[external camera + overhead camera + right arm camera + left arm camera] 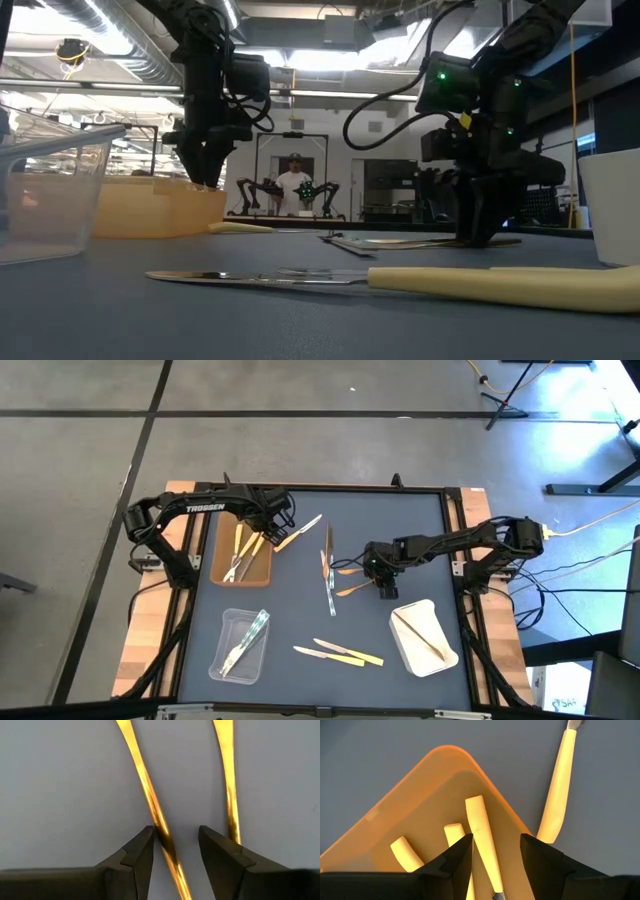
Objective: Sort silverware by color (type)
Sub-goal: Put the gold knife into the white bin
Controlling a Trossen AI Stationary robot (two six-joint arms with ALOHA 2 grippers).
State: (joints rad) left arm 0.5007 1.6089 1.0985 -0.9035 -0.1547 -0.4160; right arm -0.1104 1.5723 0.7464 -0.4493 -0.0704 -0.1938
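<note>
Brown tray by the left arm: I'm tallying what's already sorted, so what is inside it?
The brown tray holds yellow-handled utensils, at least three. The left gripper hangs open over its corner, hiding part of them.

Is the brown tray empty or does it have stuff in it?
Not empty. The brown tray has pale yellow utensils lying in it, seen from above and from the left wrist. The left gripper hangs open over it.
</note>
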